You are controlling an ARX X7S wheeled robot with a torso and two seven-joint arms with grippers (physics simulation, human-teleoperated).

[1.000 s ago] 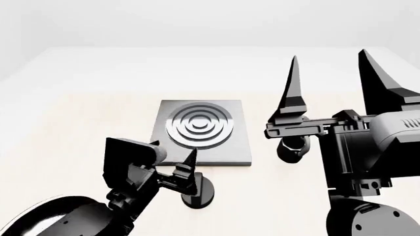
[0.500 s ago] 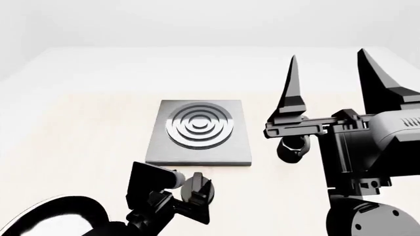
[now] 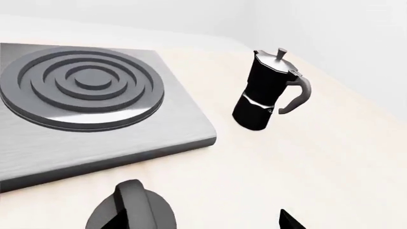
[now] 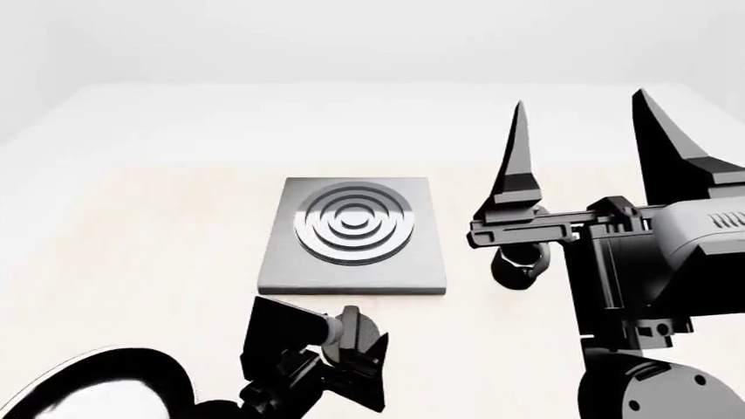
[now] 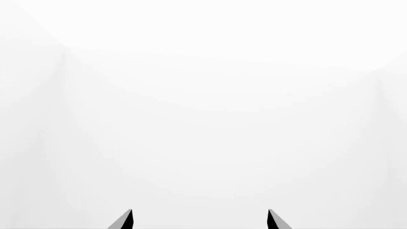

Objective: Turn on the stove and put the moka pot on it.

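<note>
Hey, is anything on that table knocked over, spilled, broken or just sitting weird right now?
Nothing stands out. The moka pot stands upright with its lid on, apart from the stove, which lies flat and bare. The knob sits in front of the stove. No spills or damage show.

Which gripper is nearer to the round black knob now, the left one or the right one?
Left. The left gripper is at the knob, in front of the stove. The right gripper is raised, open, pointing up, far to the side near the moka pot.
</note>
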